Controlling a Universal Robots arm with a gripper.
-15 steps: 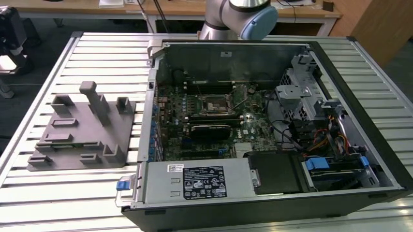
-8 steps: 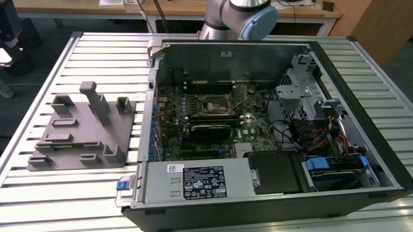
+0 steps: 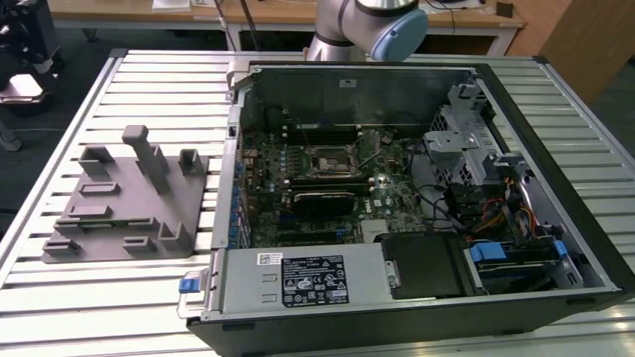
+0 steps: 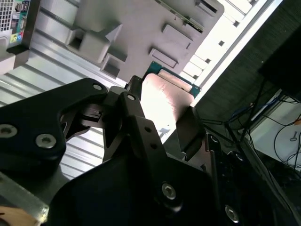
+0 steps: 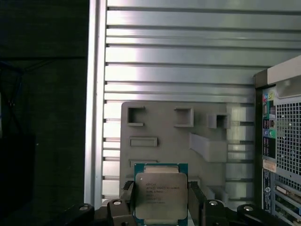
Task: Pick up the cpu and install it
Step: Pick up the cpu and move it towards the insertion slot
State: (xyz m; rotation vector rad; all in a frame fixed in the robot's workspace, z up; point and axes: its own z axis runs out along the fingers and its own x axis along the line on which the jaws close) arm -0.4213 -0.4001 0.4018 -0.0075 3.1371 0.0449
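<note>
The jaws grip the cpu by two opposite edges, metal lid toward the first wrist view, raised off the grey fixture behind it on the slatted worktop, beside an open computer case.

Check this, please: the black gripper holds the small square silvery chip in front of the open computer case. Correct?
Not the case. The black gripper holds the small square silvery chip in front of the grey plastic fixture, as the first wrist view shows.
</note>
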